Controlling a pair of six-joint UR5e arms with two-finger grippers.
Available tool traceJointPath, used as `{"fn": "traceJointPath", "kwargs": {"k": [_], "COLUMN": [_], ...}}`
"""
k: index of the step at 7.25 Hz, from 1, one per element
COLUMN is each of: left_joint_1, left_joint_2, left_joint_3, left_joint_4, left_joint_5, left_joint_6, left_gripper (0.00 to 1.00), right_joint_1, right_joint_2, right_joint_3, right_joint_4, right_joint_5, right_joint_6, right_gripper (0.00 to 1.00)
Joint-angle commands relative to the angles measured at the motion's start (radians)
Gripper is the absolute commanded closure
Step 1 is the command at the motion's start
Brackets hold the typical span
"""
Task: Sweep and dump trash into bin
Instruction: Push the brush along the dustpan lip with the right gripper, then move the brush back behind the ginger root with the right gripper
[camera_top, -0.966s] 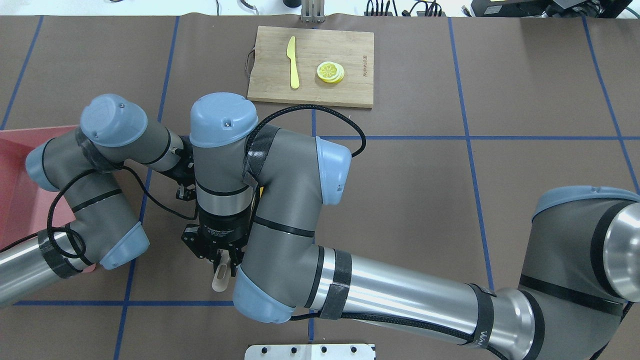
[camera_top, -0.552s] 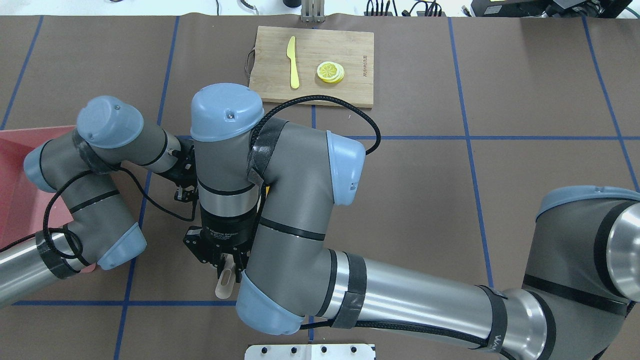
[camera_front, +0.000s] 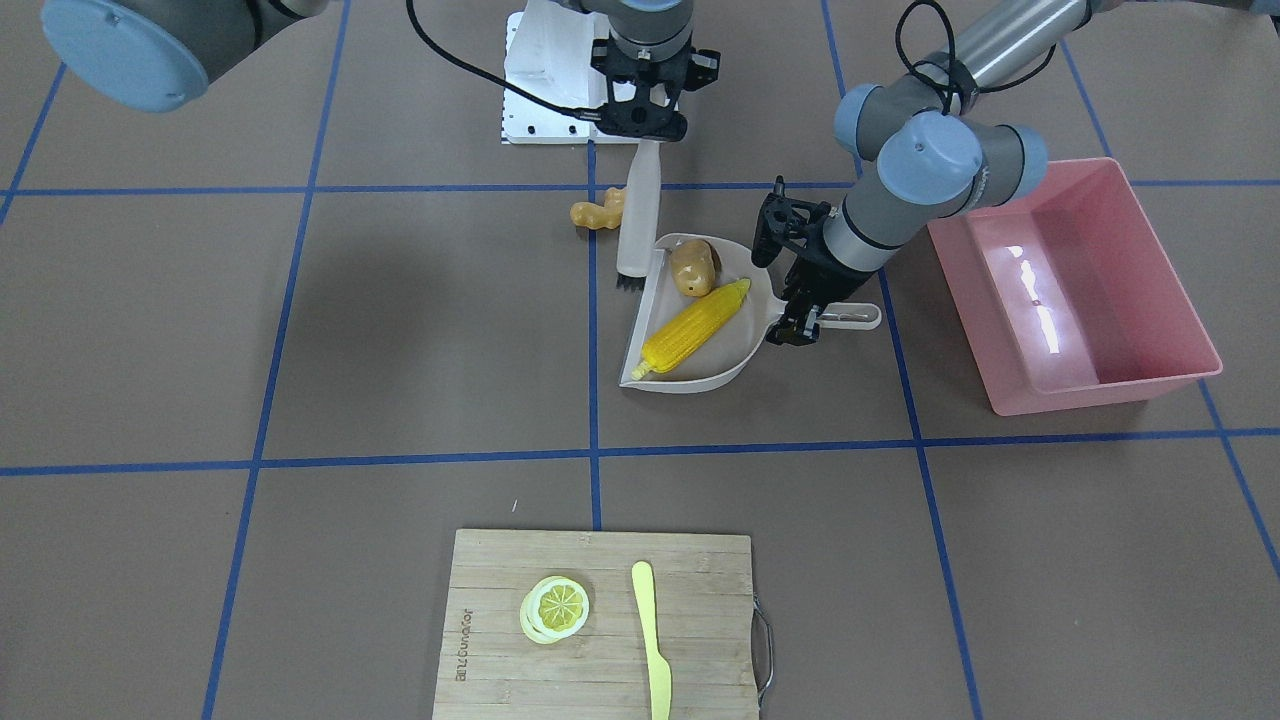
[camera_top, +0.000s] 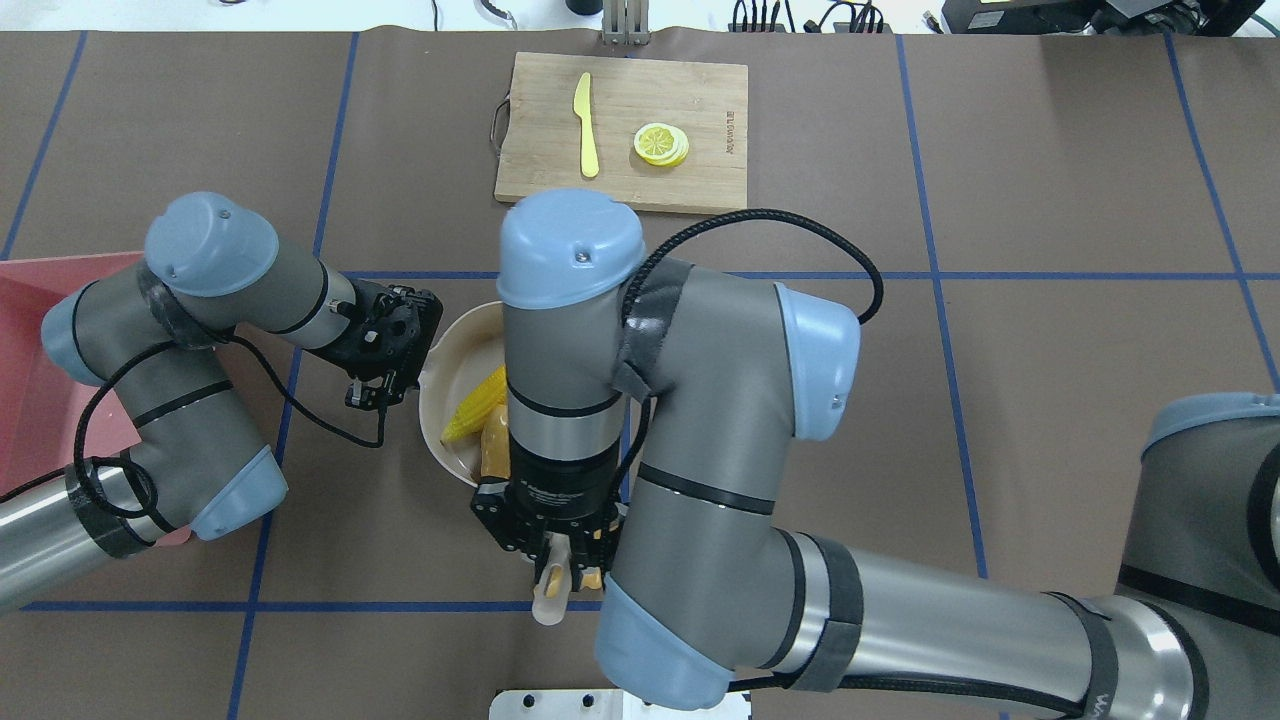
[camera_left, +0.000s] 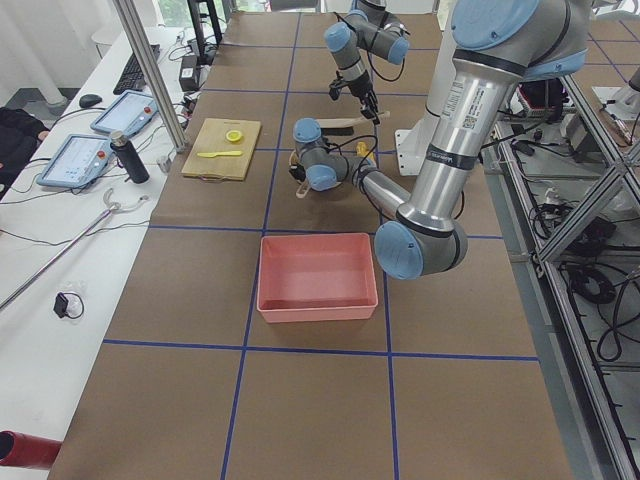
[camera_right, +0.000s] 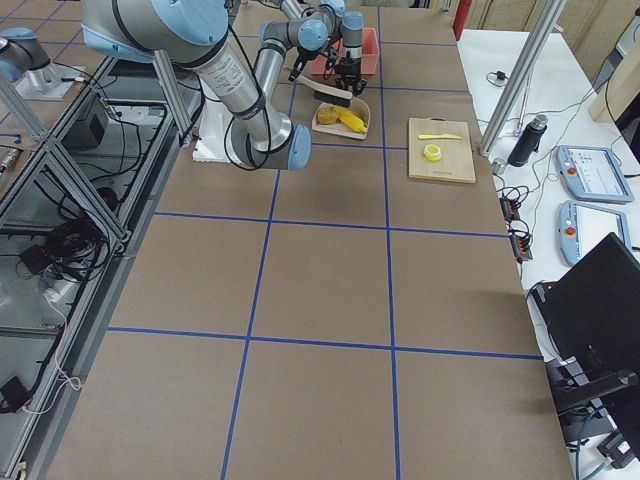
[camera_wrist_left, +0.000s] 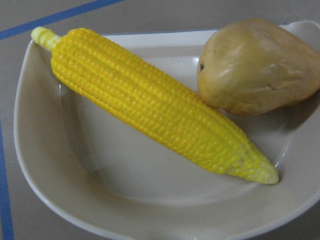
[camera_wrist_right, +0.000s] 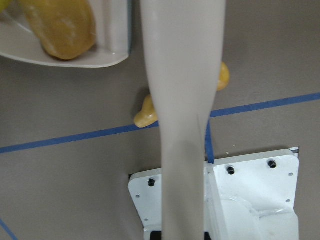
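Note:
The beige dustpan (camera_front: 720, 355) lies on the table and holds the yellow corn cob (camera_front: 695, 328) and the tan-brown potato (camera_front: 695, 267); both fill the left wrist view (camera_wrist_left: 160, 110). My left gripper (camera_front: 798, 322) is shut on the dustpan's handle (camera_front: 850, 317). My right gripper (camera_front: 648, 130) is shut on a beige brush (camera_front: 640, 200), whose bristles are lifted above the table beside the pan's open edge. The knobbly ginger root (camera_front: 597, 213) lies on the table outside the pan, right next to the brush and partly hidden by it (camera_wrist_right: 145, 115). The pink bin (camera_front: 1150, 280) stands empty beyond the left arm.
A bamboo cutting board (camera_front: 500, 600) with a lemon slice (camera_front: 555, 607) and a pale yellow knife (camera_front: 652, 640) lies on the far side from the robot. A white base plate (camera_wrist_right: 250, 200) sits near the ginger at the robot's edge.
My right arm has moved to the right with the brush, uncovering the dustpan with the corn and potato in the overhead view. The left gripper has hardly moved.

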Motion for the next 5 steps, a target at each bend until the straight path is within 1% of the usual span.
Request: {"fn": "traceJointPath", "kwargs": {"k": [1, 3, 5], "left_joint_1": [0.001, 0.001, 0.001], "left_joint_2": [0.012, 0.017, 0.029], "left_joint_3": [0.003, 0.002, -0.005], "left_joint_4": [-0.035, -0.037, -0.066], "left_joint_5": [-0.014, -0.027, -0.026], "left_joint_6": [-0.042, -0.039, -0.025], "left_gripper": [1.00, 1.00, 1.00], "right_joint_1": [0.012, 0.012, 0.007], "right_joint_2": [-0.058, -0.064, -0.069], "right_joint_3": [0.039, 0.046, 0.033], "right_joint_4": [-0.081, -0.150, -0.152], "right_joint_5": [0.033, 0.047, 0.088], "right_joint_6": [-0.003, -0.010, -0.047], "right_gripper": [1.00, 1.00, 1.00]}}
